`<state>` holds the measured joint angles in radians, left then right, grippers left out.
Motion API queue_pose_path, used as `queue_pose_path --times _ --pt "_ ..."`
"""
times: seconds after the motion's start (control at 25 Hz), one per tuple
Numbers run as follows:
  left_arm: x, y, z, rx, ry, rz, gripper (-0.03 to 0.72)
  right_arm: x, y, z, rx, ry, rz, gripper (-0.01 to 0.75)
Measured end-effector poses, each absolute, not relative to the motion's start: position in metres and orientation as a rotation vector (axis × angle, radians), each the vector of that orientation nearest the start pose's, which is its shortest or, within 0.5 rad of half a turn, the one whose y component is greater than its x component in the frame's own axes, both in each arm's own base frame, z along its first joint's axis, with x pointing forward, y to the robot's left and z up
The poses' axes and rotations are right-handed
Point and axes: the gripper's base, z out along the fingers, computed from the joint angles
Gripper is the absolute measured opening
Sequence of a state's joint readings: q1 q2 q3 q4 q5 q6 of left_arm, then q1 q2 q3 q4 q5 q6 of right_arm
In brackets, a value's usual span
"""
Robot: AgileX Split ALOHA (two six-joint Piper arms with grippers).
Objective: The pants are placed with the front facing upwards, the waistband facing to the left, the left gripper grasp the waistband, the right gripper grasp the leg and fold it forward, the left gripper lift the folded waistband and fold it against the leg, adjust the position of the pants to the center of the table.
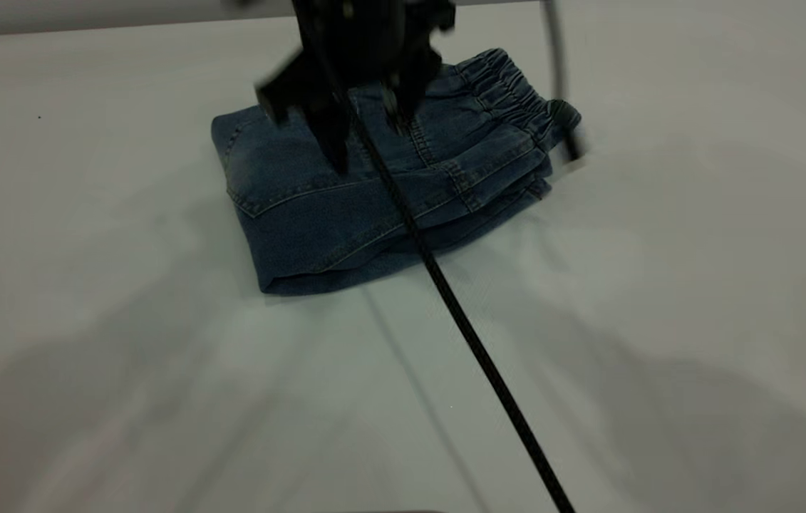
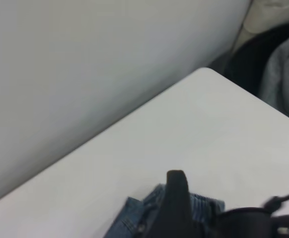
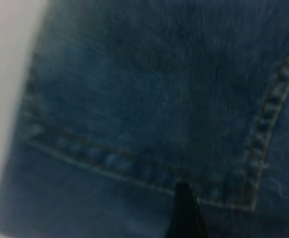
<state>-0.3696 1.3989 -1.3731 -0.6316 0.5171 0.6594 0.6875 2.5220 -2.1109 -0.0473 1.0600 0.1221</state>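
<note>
Exterior view: folded pants (image 1: 374,192) lie on the far tabletop (image 1: 659,320), waistband (image 1: 509,85) right. Soft, limp denim; best pinched through stacked edges. Whether either gripper's jaws are spread, I cannot tell.

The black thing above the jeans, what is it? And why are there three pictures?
It is a black gripper, the claw on the end of a robot arm. This robot has two arms. The big picture comes from a camera outside, looking down at the white table. The other two come from small cameras on the wrists: the left gripper shows as a dark wedge, and the right gripper as a black tip close over the denim. Folded blue pants lie on the table, their stretchy waistband at one end. Nothing is gripped.
</note>
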Motion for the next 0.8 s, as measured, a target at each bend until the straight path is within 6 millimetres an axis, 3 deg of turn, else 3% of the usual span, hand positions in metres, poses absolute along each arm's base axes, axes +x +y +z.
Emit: queue_pose_path --times 0.2,0.48,0.6,0.8 --pt "0.285 -0.142 0.410 0.675 1.885 -0.496 0.584 0.408 0.311 0.071 -0.834 2.900 -0.024 0.444" --pt "0.283 -0.143 0.408 0.698 1.907 -0.509 0.584 0.407 0.311 0.066 -0.815 2.942 -0.027 0.444" --pt "0.283 -0.143 0.408 0.700 1.909 -0.510 0.584 0.405 0.310 0.066 -0.658 2.999 -0.013 0.444" --pt "0.282 -0.143 0.407 0.712 1.920 -0.517 0.584 0.404 0.308 0.066 -0.184 3.083 -0.033 0.444"
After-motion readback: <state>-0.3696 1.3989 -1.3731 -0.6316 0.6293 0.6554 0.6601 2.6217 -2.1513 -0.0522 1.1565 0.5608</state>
